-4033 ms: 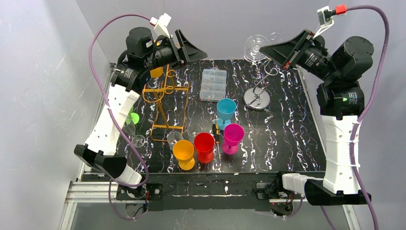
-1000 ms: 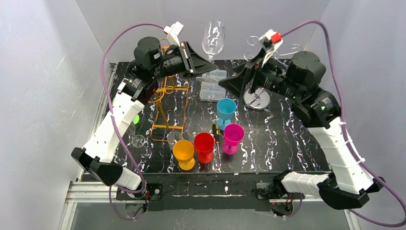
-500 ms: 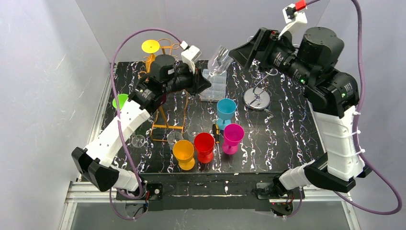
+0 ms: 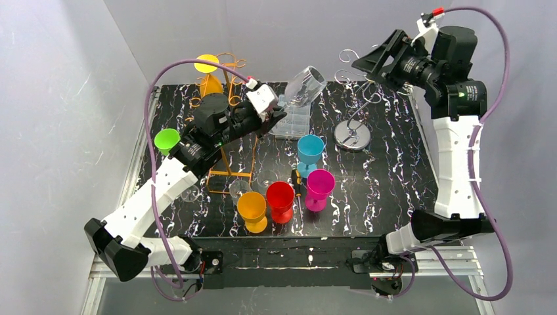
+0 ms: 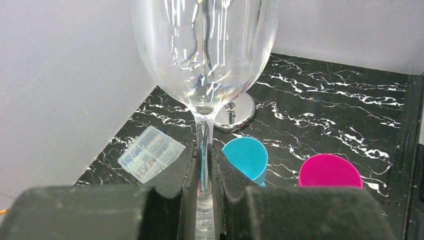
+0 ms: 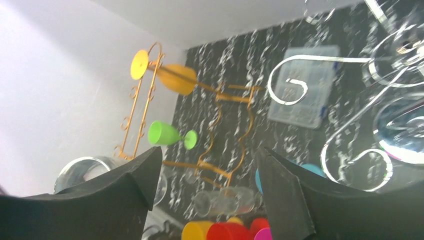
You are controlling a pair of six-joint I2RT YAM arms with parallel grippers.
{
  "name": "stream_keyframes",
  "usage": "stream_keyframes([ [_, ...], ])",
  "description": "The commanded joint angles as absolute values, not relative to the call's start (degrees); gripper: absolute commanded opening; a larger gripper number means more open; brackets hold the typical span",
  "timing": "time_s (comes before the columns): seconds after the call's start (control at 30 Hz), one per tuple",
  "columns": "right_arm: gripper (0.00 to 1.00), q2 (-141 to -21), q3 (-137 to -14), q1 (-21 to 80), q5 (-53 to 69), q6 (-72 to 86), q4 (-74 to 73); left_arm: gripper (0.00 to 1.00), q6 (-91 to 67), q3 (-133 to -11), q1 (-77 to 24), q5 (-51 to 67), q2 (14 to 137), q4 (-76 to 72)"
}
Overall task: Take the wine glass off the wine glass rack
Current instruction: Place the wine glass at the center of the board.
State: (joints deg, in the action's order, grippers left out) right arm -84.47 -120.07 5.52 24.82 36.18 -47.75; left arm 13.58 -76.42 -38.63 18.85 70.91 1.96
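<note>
Left arm [image 4: 164, 187] stretches diagonally from its near-left base toward centre-back, forearm rising. Left gripper [image 4: 279, 113] points up and to the right, jaws pinched tight on the wine glass [image 4: 303, 85] stem, with the bowl beyond the fingertips. Right arm [image 4: 456, 151] stands near-vertical over its base, elbow at front-right, wrist bent left. Right gripper [image 4: 362, 62] points left, raised well above the desk, jaws spread wide apart.

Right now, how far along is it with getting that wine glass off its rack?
Done: the wine glass hangs clear of the silver rack. In hand: the left fingers pinch its stem. Left: probably passing it to the right hand; the right fingers are open and empty.
</note>
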Motion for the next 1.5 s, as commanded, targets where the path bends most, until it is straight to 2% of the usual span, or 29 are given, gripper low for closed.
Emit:
stream_keyframes([
  [0.0, 0.75, -81.15, -117.11, 4.92, 40.74, 40.02, -39.89, 0.00, 20.15, -75.83, -39.75, 19.93, 69.34, -2.73],
  [0.27, 0.71, -76.21, -111.56, 5.10, 41.81, 37.39, -42.53, 0.00, 31.48, -73.36, -42.45, 16.00, 68.45, -2.32],
  [0.5, 0.66, -76.09, -112.93, 5.10, 40.80, 32.65, -50.42, 0.00, 35.31, -72.56, -44.12, 15.30, 68.48, -3.64],
  [1.0, 0.60, -76.91, -112.49, 6.95, 38.89, 28.97, -55.52, 0.00, 37.04, -75.41, -46.90, 13.78, 72.75, -5.30],
  [1.2, 0.54, -77.10, -112.01, 8.01, 37.31, 27.16, -57.54, 0.00, 37.01, -75.68, -47.30, 12.60, 73.07, -7.26],
  [1.47, 0.52, -77.15, -109.26, 9.54, 36.58, 27.51, -56.05, 0.00, 37.66, -76.33, -47.74, 12.96, 73.42, -7.90],
])
